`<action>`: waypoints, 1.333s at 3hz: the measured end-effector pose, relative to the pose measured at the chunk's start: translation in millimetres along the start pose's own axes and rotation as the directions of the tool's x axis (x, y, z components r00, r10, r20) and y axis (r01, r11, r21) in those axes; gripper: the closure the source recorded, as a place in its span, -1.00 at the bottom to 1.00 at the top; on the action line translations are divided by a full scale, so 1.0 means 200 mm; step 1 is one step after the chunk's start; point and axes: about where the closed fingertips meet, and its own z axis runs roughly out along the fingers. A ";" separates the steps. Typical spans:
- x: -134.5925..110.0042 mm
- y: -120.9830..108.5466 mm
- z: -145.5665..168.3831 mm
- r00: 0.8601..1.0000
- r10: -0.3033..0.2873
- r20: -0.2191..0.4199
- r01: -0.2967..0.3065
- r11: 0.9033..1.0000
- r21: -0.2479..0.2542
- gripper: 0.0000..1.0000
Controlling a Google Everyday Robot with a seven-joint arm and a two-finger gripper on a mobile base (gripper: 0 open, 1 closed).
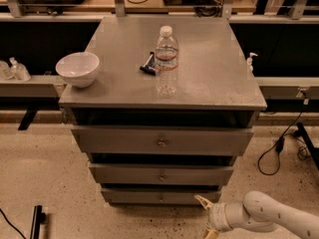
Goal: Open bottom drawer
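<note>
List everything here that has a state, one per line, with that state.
Slim grey metal bottom drawer: shut, small round knob untouched.
Middle-width grey metal drawer: shut.
Widest grey metal top drawer: shut.
Clear plastic water bottle: upright, capped.
White round bowl: upright, near the cabinet top's left edge.
Claw: open, holding nothing, low beside the bottom drawer's right end.

Tool [205, 217] near bottom drawer [160, 197], lower fingertip beyond the bottom edge

Slim grey bottom drawer [160, 195], pushed in; claw [207, 216] near its front
</note>
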 end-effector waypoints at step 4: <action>0.27 -0.27 0.32 0.984 -0.099 -0.149 0.109 0.992 0.059 -1.00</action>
